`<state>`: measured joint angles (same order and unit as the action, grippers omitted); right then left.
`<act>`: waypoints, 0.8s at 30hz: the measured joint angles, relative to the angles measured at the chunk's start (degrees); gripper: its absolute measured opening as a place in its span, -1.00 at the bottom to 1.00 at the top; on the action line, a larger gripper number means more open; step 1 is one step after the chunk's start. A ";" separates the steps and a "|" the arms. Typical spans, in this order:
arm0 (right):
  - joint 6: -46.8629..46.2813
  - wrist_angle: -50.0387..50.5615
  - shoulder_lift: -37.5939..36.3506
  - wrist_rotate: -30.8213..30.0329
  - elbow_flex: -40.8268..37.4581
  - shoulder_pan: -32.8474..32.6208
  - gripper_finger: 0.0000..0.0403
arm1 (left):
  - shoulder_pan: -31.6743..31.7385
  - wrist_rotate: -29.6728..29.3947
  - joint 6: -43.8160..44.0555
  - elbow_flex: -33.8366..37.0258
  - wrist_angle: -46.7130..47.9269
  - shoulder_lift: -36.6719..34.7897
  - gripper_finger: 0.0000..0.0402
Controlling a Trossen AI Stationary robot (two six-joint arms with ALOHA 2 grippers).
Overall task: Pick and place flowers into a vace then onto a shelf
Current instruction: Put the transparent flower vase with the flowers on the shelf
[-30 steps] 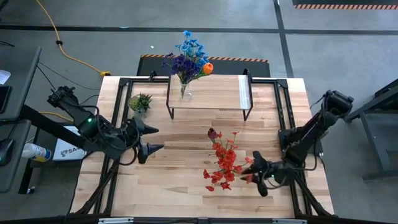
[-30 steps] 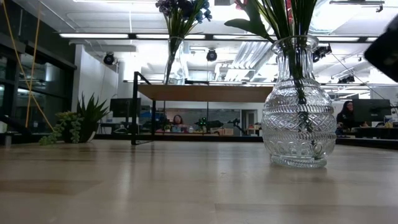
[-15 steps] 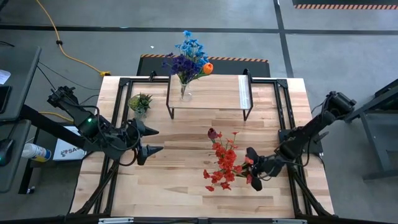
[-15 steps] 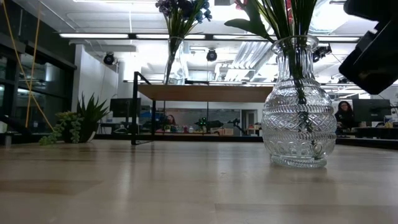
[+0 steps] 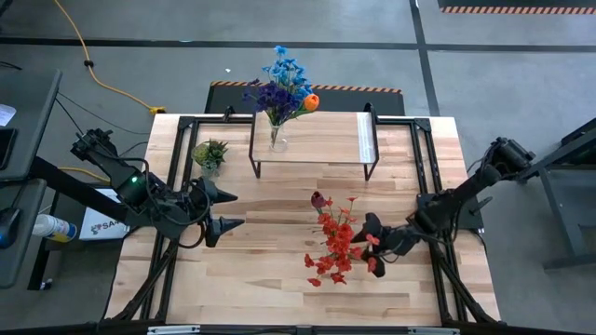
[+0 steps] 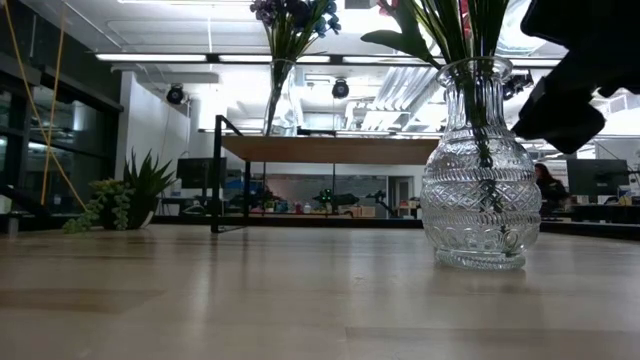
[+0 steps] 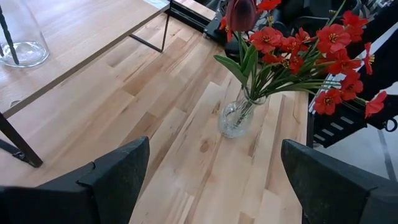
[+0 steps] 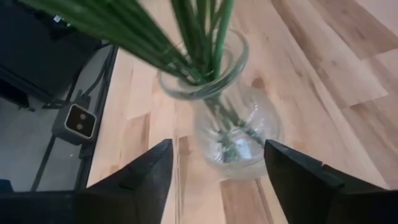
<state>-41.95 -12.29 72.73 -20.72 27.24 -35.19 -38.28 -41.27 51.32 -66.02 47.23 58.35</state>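
We see the right hand (image 5: 371, 244) released, fingers spread beside the glass vase (image 6: 480, 190) of red flowers (image 5: 335, 244) mid-worktop (image 5: 279, 270). Left hand (image 5: 223, 209) open, waiting at left. Farther back, blue-purple flowers (image 5: 282, 86) stand on the shelf (image 5: 326, 140). No readable writing.
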 joint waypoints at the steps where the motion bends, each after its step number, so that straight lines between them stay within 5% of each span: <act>1: -0.01 0.00 0.00 0.18 0.00 0.23 0.21 | 0.00 0.00 -0.01 0.00 0.07 0.00 0.97; 24: 0.07 -2.28 0.00 -0.06 0.00 2.21 0.38 | 0.00 -0.03 -0.03 0.00 1.02 0.00 0.97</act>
<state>-41.89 -14.57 72.73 -20.78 27.24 -32.99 -38.28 -41.30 51.29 -66.02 48.25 58.35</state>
